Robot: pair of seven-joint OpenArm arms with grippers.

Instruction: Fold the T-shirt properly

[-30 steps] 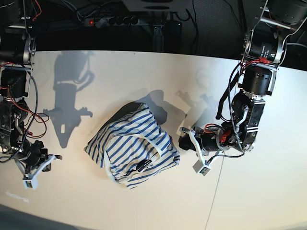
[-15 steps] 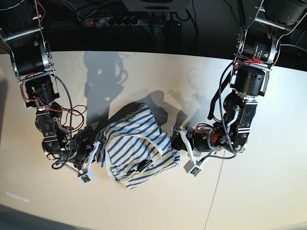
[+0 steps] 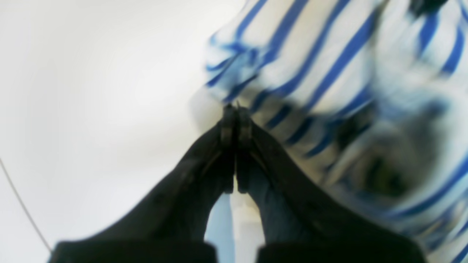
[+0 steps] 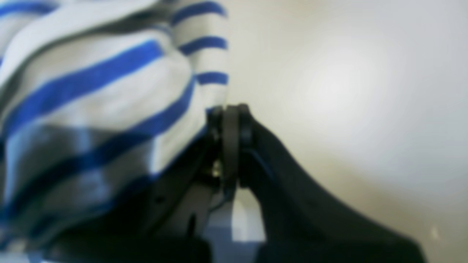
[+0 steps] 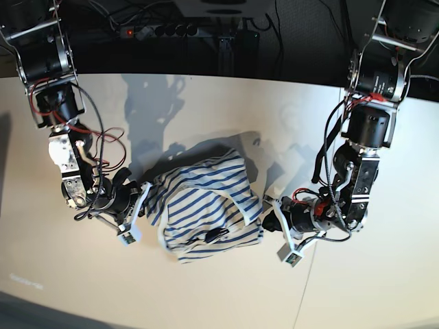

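White cloth with thin blue stripes: the T-shirt [image 5: 206,205], bunched in a loose heap toward the near edge of the table [image 5: 226,103], about midway between its left and right edges. Looks light, limp and thin; likely to sag, drag and wrinkle rather than keep any shape, and to slide easily over the smooth top. Best taken at hems, sleeve ends or corners, pinched in a single layer and drawn flat before any fold; a grab into the heaped middle would probably catch several layers at once. Nearest on the heap, by the near hem, a small dark tag [image 5: 218,234]; too small and blurred to read, no brand or writing made out anywhere on the cloth. At either side of the heap, both claws low on the table: left gripper [image 5: 273,218] clenched tight, tips against the shirt's edge, seemingly nipping a fold, though blur in the wrist view leaves that unsure; right gripper [image 5: 140,200] likewise clenched, pressed against the shirt's side, no cloth caught at the tips. Beyond the far edge, a dark power strip [image 5: 164,29] with a red light; no lettering legible there either.
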